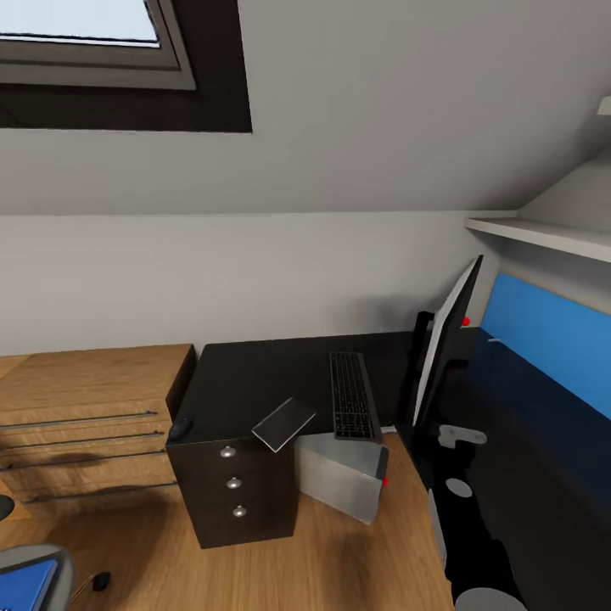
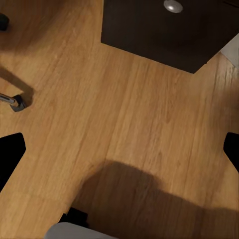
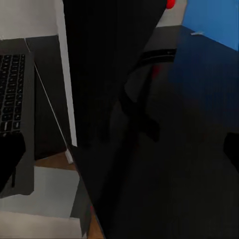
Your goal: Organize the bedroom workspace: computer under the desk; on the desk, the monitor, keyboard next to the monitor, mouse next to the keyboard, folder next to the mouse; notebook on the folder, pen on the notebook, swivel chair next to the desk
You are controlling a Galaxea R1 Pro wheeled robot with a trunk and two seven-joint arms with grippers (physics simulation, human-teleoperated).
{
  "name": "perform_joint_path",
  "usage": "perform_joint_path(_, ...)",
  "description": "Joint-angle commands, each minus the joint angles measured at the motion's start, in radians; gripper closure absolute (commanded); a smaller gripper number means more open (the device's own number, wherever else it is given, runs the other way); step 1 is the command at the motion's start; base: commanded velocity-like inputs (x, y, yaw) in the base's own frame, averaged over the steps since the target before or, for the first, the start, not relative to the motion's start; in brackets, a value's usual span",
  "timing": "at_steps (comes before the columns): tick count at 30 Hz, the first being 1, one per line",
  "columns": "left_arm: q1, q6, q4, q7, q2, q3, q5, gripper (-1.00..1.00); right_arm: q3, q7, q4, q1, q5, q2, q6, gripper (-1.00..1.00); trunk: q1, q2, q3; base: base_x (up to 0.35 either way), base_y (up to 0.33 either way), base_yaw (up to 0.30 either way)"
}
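Note:
The black desk (image 1: pixel 246 382) carries the keyboard (image 1: pixel 352 395), with the wide monitor (image 1: pixel 445 348) edge-on just right of it. The small dark mouse (image 1: pixel 180 427) rests at the desk's left front corner. The thin notebook (image 1: pixel 284 423) lies tilted, overhanging the front edge. The grey computer (image 1: pixel 344 475) stands under the desk. The blue folder (image 1: pixel 25 585) lies on the swivel chair's seat (image 1: pixel 38 556). A short white stick, perhaps the pen (image 3: pixel 197 33), lies by the blue panel. My left gripper (image 2: pixel 119 149) hangs open over the floor. My right gripper (image 3: pixel 119 149) is open close to the monitor (image 3: pixel 109 64).
A light wooden drawer chest (image 1: pixel 85 416) stands left of the desk. The desk's drawer unit (image 1: pixel 233 484) faces me. A blue wall panel (image 1: pixel 552 335) and a white shelf (image 1: pixel 543 233) run along the right wall. A chair caster (image 2: pixel 17 102) sits on the wood floor (image 2: pixel 124 109).

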Motion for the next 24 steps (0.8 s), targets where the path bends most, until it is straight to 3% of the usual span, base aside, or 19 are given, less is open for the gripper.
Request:
perform_joint_path(1, -0.001, -0.006, 0.001, -0.001, 0.001, -0.009, 0.009, -1.00, 0.005, -0.004, -0.001, -0.001, 0.011, 0.001, -0.037, -1.00, 0.000, -0.001, -0.001, 0.051, 0.000, 0.000)
perform_joint_path(8, -0.001, -0.006, 0.001, 0.000, 0.001, -0.009, 0.009, -1.00, 0.009, -0.006, 0.001, -0.001, 0.013, 0.001, -0.118, -1.00, 0.000, -0.001, -0.001, 0.055, 0.000, 0.000)
perform_joint_path(24, -0.001, -0.006, 0.001, 0.000, 0.001, -0.009, 0.008, -1.00, 0.006, -0.007, 0.002, -0.001, 0.014, 0.001, -0.128, -1.00, 0.000, -0.001, -0.001, 0.191, 0.000, 0.000)
